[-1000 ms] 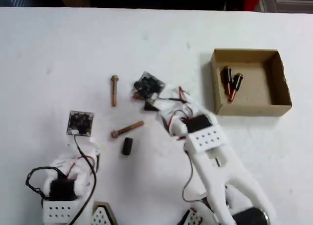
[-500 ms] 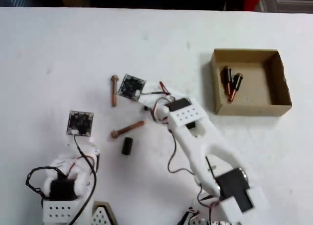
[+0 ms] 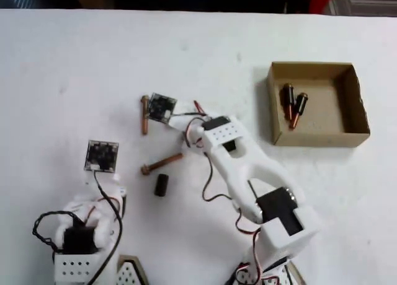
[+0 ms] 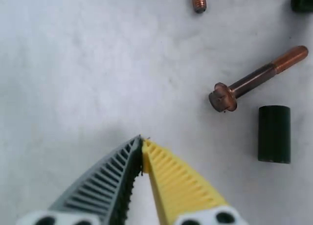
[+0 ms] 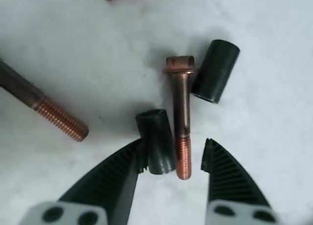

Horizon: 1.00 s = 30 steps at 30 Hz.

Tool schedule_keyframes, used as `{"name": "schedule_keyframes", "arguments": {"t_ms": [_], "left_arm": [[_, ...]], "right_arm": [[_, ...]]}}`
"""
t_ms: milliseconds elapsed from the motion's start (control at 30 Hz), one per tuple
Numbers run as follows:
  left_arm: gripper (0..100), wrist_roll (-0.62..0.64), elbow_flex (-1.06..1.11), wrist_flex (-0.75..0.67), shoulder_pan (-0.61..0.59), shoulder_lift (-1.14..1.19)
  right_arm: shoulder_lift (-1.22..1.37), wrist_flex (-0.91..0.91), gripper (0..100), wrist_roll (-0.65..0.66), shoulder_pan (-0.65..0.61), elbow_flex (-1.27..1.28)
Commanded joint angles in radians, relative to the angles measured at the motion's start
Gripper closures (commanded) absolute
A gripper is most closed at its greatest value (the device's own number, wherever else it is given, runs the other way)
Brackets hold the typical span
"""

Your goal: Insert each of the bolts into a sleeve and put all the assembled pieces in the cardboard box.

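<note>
Starting farthest from the cardboard box (image 3: 358,111): my left end effector (image 4: 142,142) sits low over the tabletop (image 3: 74,56), fingers pressed together, nothing in them. A bit closer to the box, a slanted bolt (image 3: 161,164) lies flat with a black sleeve (image 3: 161,184) just beside it, the two not touching.

Closer again to the box is my right end effector (image 5: 173,154), down at the tabletop with its fingers spread and not gripping anything. On its wrist cam, a second bolt (image 5: 182,102) and a second sleeve (image 5: 155,146) lie side by side between the fingers, close enough that I can't tell if they touch. That bolt is not inside the sleeve. A third sleeve (image 5: 215,71) lies tilted right next to that bolt's head. Outside the fingers there's the threaded end of another bolt (image 5: 58,120); I can't tell if it's the slanted one.

In the box itself, one assembled piece (image 3: 288,99) and a second assembled piece (image 3: 299,109) lie together on the floor, near the wall that faces the arms' work area.
</note>
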Motion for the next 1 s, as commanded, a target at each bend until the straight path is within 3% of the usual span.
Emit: {"name": "schedule_keyframes", "arguments": {"t_ms": [0, 233, 433, 967], "left_arm": [[98, -0.008, -0.005, 0.0, -0.008, -0.013], [98, -0.008, -0.005, 0.0, -0.008, -0.013], [98, -0.008, -0.005, -0.005, -0.008, -0.013], [98, -0.008, -0.003, -0.018, -0.008, -0.013]], "right_arm": [[0.007, -0.015, 83.3, 0.012, -0.016, -0.04], [0.068, -0.015, 84.2, 0.012, -0.019, -0.038], [0.073, -0.015, 98.7, 0.012, -0.021, -0.037], [-0.004, 0.035, 98.2, 0.003, -0.021, -0.035]]}}
